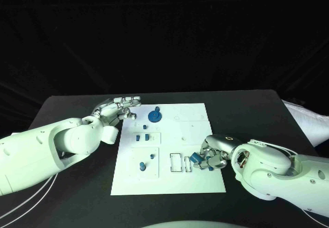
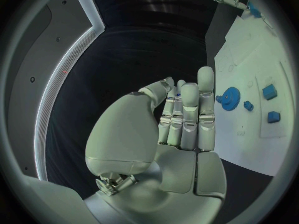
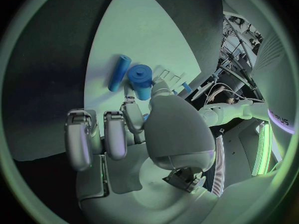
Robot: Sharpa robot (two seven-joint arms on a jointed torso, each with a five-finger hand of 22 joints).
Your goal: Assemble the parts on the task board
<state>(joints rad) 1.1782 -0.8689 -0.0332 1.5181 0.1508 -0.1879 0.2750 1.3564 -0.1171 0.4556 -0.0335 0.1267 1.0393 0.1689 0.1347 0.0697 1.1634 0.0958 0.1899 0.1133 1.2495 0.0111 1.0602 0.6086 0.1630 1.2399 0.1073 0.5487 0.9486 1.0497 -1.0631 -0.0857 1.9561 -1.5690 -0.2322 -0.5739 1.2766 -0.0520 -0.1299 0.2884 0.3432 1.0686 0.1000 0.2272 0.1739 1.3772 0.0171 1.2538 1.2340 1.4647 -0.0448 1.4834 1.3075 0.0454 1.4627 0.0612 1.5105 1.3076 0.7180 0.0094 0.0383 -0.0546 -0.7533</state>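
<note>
The right hand [image 1: 209,159] covers part of the blue cylinder [image 3: 141,80] it grips, so its lower end is hidden. The task board [image 1: 195,183] has its near right edge tucked under the right arm. In the left wrist view, the board's far part runs off the circle's rim.
</note>
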